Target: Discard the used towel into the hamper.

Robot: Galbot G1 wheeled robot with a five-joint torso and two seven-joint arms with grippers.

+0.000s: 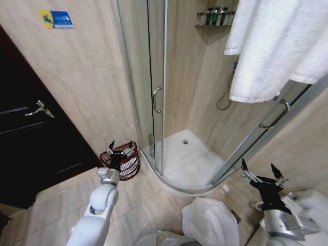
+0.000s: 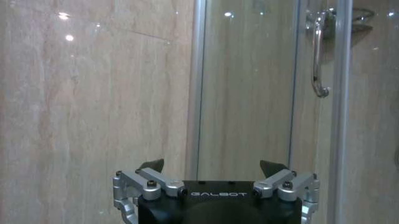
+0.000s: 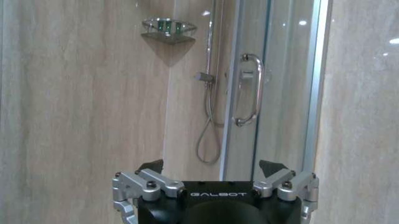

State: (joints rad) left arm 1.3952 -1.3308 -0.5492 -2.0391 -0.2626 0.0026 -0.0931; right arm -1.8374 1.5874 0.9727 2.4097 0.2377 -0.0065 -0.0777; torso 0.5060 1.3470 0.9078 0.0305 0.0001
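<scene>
A white towel (image 1: 277, 46) hangs at the upper right, draped over the top of the shower's glass panel. The hamper (image 1: 128, 165), a small dark reddish-brown ribbed basket, stands on the floor against the wall beside the shower. My left gripper (image 1: 122, 146) is held open in front of the hamper, seen just above its rim, with nothing between its fingers. It faces the wall and the shower door in the left wrist view (image 2: 212, 165). My right gripper (image 1: 259, 166) is open and empty at the lower right, below the towel; the right wrist view (image 3: 212, 165) shows it facing the shower.
A curved glass shower enclosure (image 1: 154, 77) with a handle (image 1: 155, 100) fills the middle. On the left is a dark door (image 1: 31, 138). A white crumpled heap (image 1: 210, 221) lies low in the middle, and a white fixture (image 1: 307, 201) sits at the lower right. Tiled floor lies open before the hamper.
</scene>
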